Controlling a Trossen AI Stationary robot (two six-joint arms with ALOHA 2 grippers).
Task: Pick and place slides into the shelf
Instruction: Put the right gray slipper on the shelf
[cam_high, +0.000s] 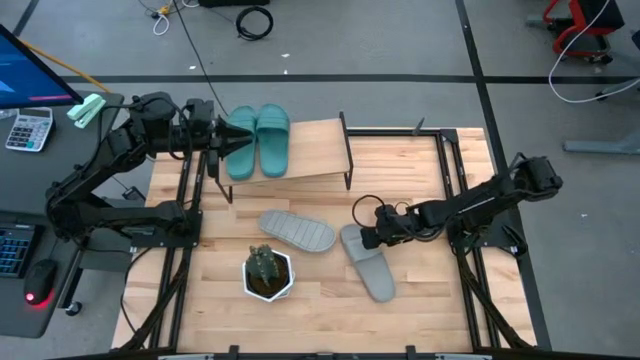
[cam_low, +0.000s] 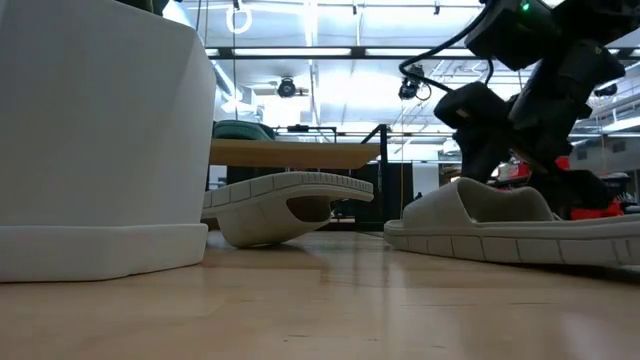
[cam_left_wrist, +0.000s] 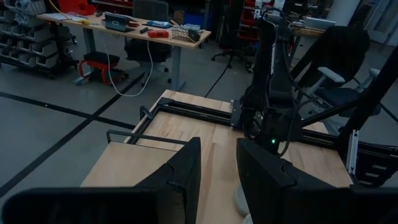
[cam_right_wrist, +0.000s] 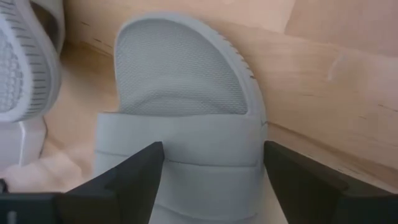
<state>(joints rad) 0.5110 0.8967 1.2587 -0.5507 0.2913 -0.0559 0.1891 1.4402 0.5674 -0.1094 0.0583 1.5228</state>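
While the right tool (cam_high: 371, 238) straddles an upright grey slide (cam_high: 366, 261) on the worktop (cam_high: 420, 300), fingers wide, not gripping, the left tool (cam_high: 232, 140), narrowly parted, hovers by two teal slides (cam_high: 258, 140) on the shelf (cam_high: 315, 150).

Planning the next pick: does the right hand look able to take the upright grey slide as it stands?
Probably yes. The right hand is open, fingers either side of the upright grey slide, with nothing between them; the overturned grey slide lies clear to one side.
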